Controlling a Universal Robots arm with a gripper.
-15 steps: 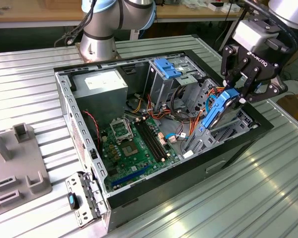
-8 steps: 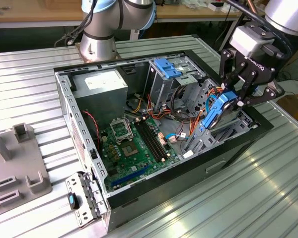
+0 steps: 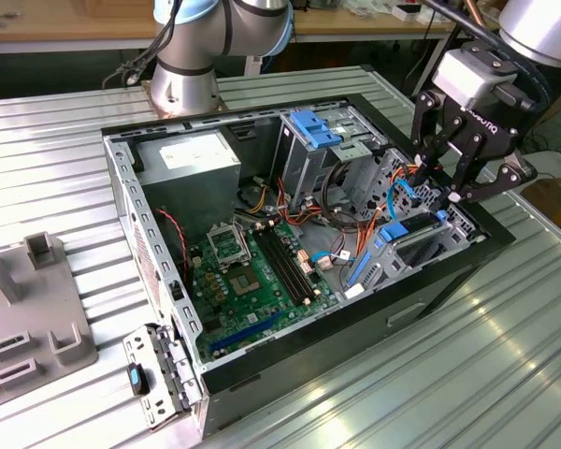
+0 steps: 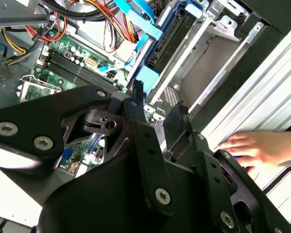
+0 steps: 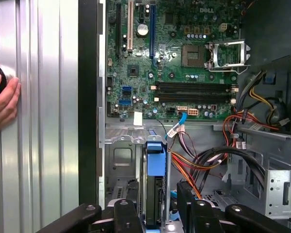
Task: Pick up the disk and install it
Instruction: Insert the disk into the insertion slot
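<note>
Disk, dark grey, blue-framed, stands on edge in metal bay.

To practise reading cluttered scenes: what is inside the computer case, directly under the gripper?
The disk, blue-framed, stands on edge in a metal bay below the open gripper. The bay walls cover its lower part.

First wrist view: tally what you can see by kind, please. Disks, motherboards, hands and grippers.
Disk: 1
Motherboard: 1
Hand: 1
Gripper: 1
Total: 4
</note>
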